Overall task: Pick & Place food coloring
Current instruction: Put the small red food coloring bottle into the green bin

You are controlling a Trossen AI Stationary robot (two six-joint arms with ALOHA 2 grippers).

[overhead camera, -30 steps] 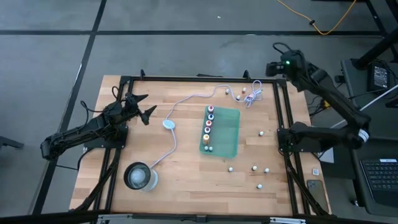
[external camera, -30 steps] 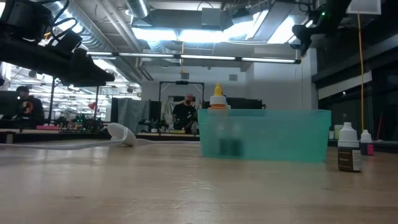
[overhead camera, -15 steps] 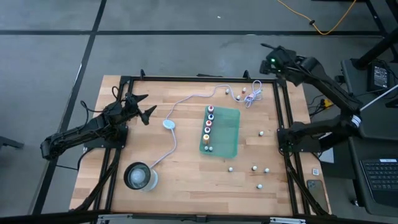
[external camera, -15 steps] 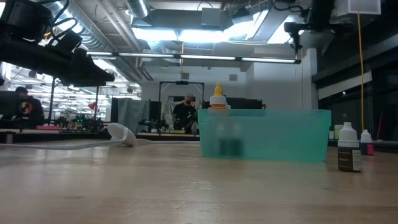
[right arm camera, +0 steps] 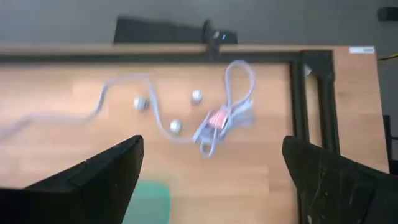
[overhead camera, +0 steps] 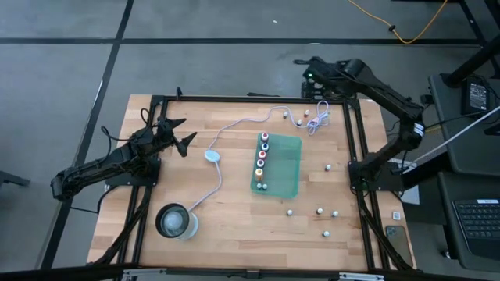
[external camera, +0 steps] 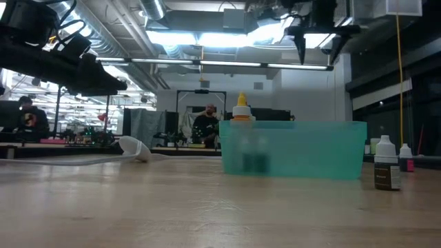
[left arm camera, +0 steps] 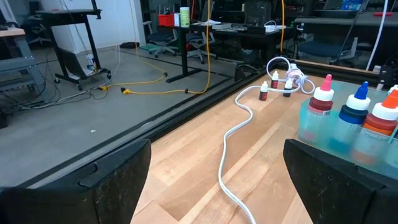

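Since before, the right gripper has swung left, fingers apart. Three food coloring bottles lie below it beside the coiled cable. Left gripper waits, open.

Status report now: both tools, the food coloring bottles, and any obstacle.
Right tool open, empty, high over far table edge. Left tool open, parked at left side. Three bottles beside the coiled white cable; several bottles stand in green tray. Cable coil may obstruct.

Wooden table inside a black frame. Teal translucent tray right of centre. White cable runs from a coiled bundle at the far edge, through a pale-blue puck, toward a clear glass container at the near left corner.
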